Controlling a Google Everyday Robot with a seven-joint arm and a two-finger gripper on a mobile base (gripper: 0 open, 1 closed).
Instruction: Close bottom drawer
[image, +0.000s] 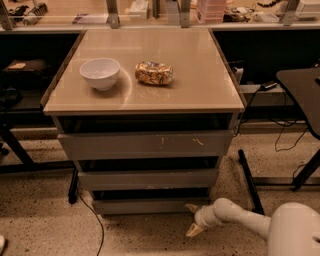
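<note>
The bottom drawer (147, 205) is the lowest and narrowest grey front of the cabinet, plain and without a handle. It stands slightly out from the cabinet, with a dark gap above it. My gripper (192, 219) is low near the floor, at the drawer front's right end. Its pale fingers (194, 229) are spread apart, one pointing up toward the drawer's lower right corner, one down. My white arm (240, 217) reaches in from the lower right.
The cabinet top (200, 80) holds a white bowl (100, 73) and a snack bag (154, 73). A black cable (92, 215) runs on the floor at left. A black table leg (248, 180) stands to the right. A dark table (302, 90) is further right.
</note>
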